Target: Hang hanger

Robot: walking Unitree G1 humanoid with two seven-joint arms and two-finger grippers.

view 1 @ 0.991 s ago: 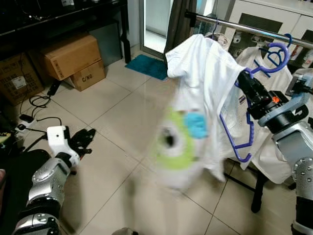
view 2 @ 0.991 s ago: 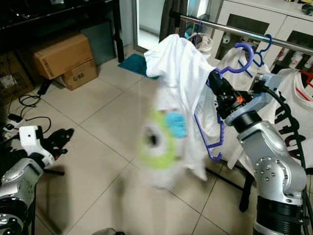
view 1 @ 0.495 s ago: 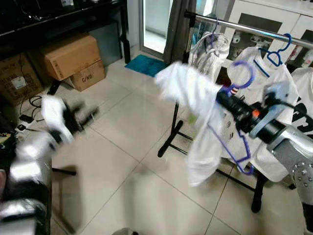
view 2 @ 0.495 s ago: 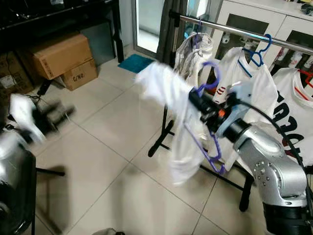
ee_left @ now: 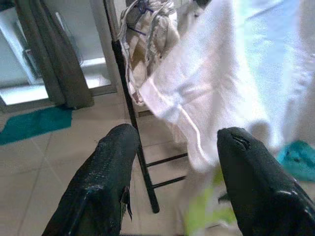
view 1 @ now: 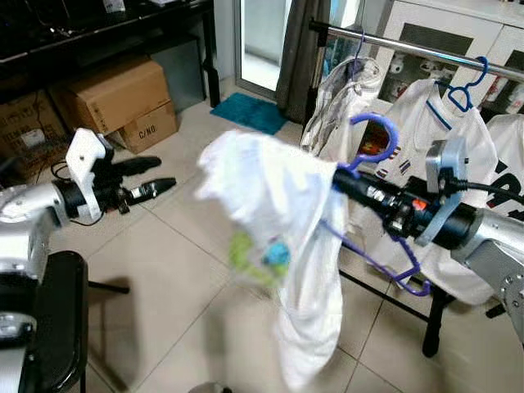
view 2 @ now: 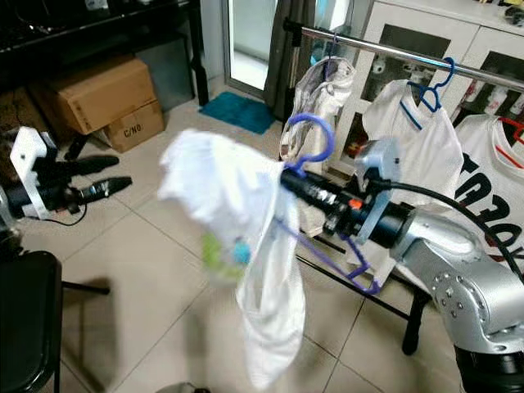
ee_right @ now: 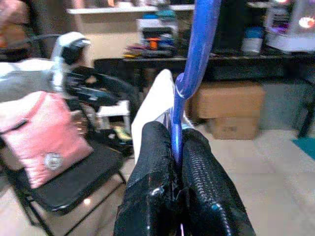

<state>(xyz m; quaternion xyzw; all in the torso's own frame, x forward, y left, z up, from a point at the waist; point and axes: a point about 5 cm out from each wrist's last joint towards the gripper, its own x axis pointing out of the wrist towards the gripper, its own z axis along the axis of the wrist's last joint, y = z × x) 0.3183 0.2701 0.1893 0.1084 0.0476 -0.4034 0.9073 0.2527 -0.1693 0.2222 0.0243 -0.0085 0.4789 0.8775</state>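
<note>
A purple hanger [view 1: 372, 135] carries a white T-shirt [view 1: 278, 221] with a green and blue print, blurred as it swings. My right gripper [view 1: 348, 182] is shut on the hanger's neck just under the hook, which the right wrist view confirms: the black fingers [ee_right: 152, 162] squeeze the purple hanger [ee_right: 197, 49]. The hanger is in mid-air, left of and below the metal clothes rail [view 1: 385, 42]. My left gripper [view 1: 164, 172] is raised at the left, open, pointing at the shirt and apart from it. In the left wrist view the shirt [ee_left: 236, 73] fills the space ahead of the left gripper [ee_left: 177, 132].
Other garments [view 1: 430, 123] and a blue hanger [view 1: 467, 90] hang on the rail. The rack's black foot [view 1: 430, 319] stands at lower right. Cardboard boxes [view 1: 123, 90] and cables lie at far left, a teal mat [view 1: 250, 110] by the door, and a black chair [view 1: 49, 319] at lower left.
My right arm has swung the hanger and shirt leftward and lower, away from the rail. My left arm has risen and now points its open gripper toward the shirt.
</note>
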